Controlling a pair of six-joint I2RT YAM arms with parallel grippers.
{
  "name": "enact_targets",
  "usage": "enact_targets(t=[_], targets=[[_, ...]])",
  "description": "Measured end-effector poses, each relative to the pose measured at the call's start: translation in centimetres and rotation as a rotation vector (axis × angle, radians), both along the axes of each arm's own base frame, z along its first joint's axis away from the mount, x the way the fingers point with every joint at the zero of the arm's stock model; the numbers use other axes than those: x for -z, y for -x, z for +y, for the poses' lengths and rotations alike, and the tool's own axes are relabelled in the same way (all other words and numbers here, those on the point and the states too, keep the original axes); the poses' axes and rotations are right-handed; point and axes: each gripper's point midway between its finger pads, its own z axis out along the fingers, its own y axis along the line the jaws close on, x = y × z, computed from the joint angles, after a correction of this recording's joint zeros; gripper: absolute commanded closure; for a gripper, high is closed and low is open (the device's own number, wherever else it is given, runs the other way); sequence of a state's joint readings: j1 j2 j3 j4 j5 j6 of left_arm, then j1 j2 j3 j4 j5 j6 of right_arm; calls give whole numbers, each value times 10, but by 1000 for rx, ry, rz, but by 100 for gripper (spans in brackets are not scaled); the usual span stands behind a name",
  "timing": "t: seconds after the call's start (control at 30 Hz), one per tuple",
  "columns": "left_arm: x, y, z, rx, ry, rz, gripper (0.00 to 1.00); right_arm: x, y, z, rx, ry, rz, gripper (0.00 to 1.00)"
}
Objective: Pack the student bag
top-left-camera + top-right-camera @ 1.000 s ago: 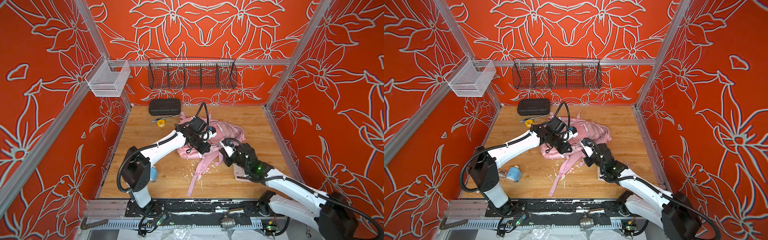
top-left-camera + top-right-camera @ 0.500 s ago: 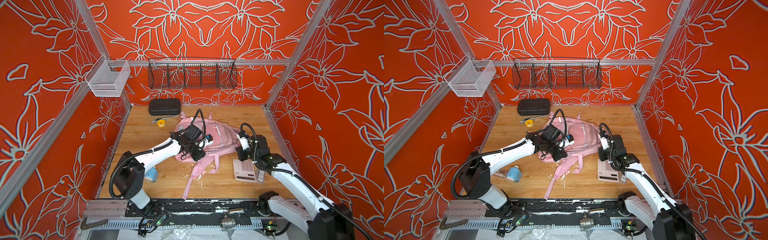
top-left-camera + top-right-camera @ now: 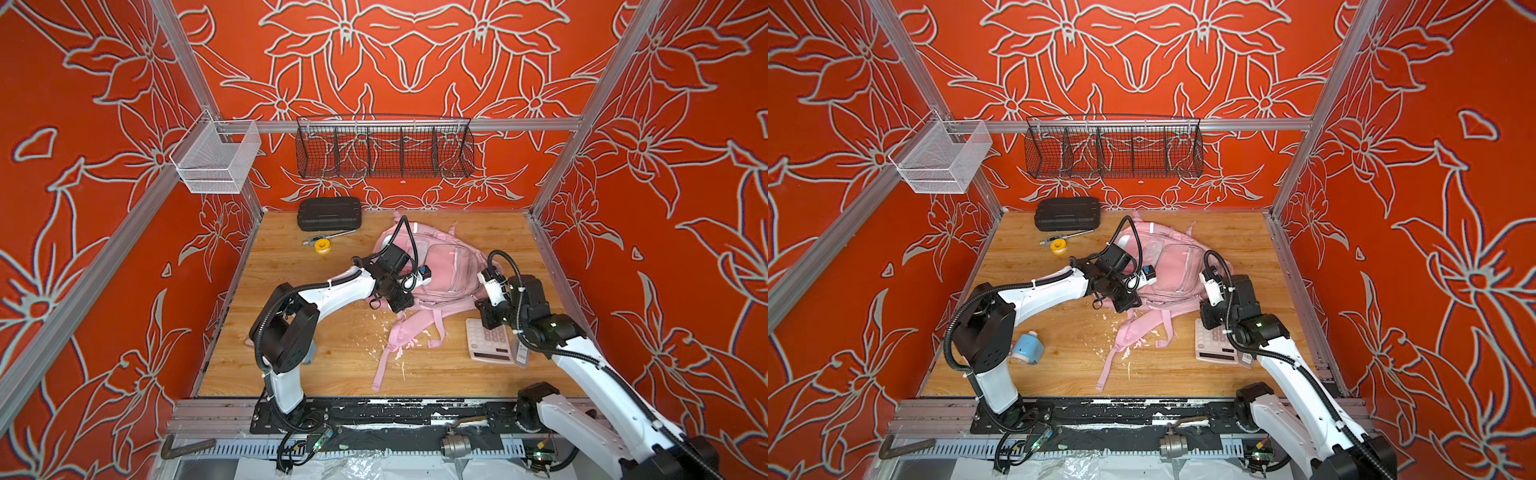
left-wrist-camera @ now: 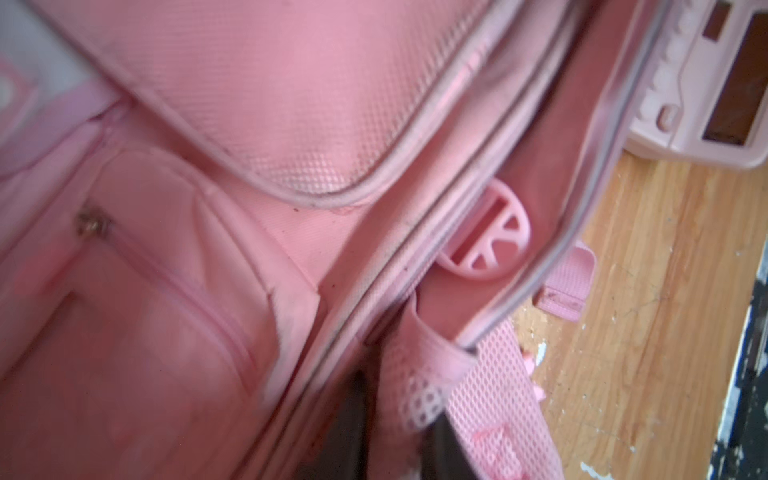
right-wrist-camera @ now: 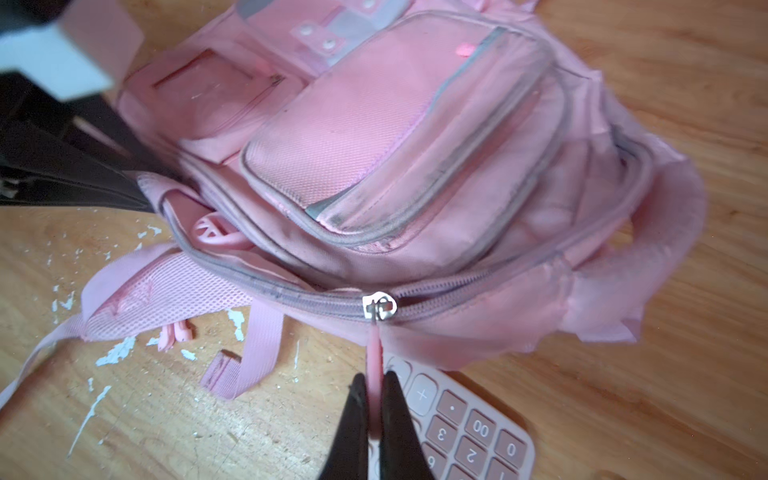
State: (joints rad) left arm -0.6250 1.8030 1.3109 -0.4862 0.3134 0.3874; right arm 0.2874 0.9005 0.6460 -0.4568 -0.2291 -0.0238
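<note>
- My right gripper (image 5: 374, 399) is clamped tight on the pink zipper pull (image 5: 375, 353) of the student bag (image 5: 374, 137). The metal slider (image 5: 379, 307) sits just past my fingertips.
- The bag lies slumped on the wooden table (image 5: 665, 374), spreading away beyond those fingers, front pockets up.
- A pink calculator (image 5: 469, 428) lies beneath and beside my right fingers.
- My left gripper (image 4: 395, 399) has its fingers apart at the bag's open corner, with a fold of the mesh strap (image 4: 486, 386) between them.
- Just past them a round pink disc (image 4: 486, 237) shows in the zip gap.
</note>
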Motion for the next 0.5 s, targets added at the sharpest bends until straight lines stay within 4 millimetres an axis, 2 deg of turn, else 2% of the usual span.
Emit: enact_targets(t=[0.1,0.17,0.33,0.5], targets=[[-8,-4,2,-102,36,38,36,9,1,9,-33,-14,54,100],[-20,-1,1,-189,77,84,30,8,-1,13,-45,-24,64,100],[-62,17,3,-444,234,183,23,-3,-6,19,-63,-49,51,100],[-99,26,-6,-733,430,283,20,0,-5,23,-73,-64,69,100]])
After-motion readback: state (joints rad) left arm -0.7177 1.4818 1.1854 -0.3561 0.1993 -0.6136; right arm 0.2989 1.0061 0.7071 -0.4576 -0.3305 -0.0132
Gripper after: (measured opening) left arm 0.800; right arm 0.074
